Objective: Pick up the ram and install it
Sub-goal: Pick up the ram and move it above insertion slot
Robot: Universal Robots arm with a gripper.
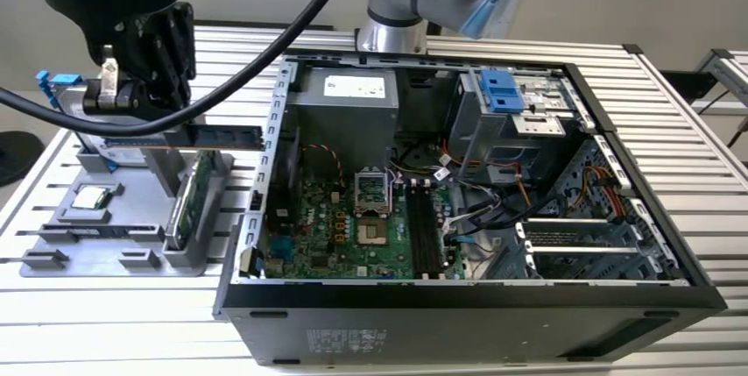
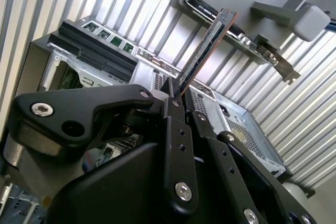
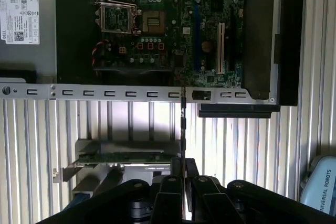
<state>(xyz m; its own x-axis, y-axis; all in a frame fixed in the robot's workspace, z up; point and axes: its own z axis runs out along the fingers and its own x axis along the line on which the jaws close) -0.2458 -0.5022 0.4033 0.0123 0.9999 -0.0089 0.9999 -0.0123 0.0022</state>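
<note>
Clamping the ram [image 1: 222,137] near its middle, the tool [image 2: 176,94] holds it above the gray tray [image 1: 59,218] beside the computer case [image 1: 468,306].

The computer case [image 1: 468,315] sits open on the counter [image 1: 117,315], the motherboard [image 1: 350,227] flat on its floor and the power supply [image 1: 345,100] behind that board. At the exterior view's left of the case stands a parts fixture [image 1: 82,236] — an expansion card [image 1: 187,201] upright in it. Above the fixture, just beside the case's wall, the hand [image 1: 146,117] clamps the ram [image 1: 222,137] — the arm's base [image 1: 391,34] rises behind the case.
</note>
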